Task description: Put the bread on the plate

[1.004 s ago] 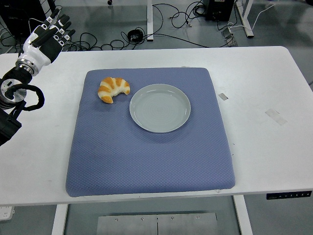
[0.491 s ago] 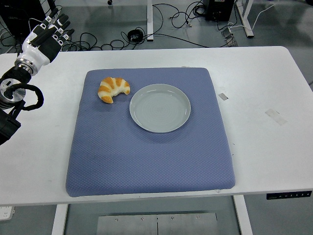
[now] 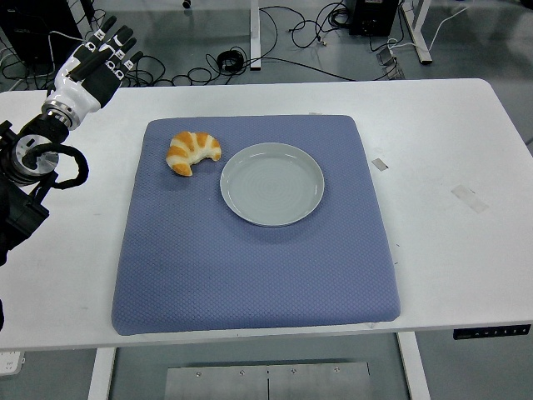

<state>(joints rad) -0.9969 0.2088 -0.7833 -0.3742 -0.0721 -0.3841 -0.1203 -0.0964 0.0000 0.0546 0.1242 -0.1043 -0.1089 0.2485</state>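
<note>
The golden crescent-shaped bread (image 3: pixel 193 152) lies on the blue quilted mat (image 3: pixel 250 258), just left of the empty grey round plate (image 3: pixel 272 183). Left hand (image 3: pixel 97 63), upper left, fingers spread, empty. Bread looks light, soft, crushable; grip gently across its thick middle.

You have one view only, from high on the robot's side, facing 12 o'clock and angled down over the white desk (image 3: pixel 433 133). The desk's near edge runs along 6 o'clock, cabled floor (image 3: pixel 291 50) shows at 12, and nearly the whole desktop fits the frame.
</note>
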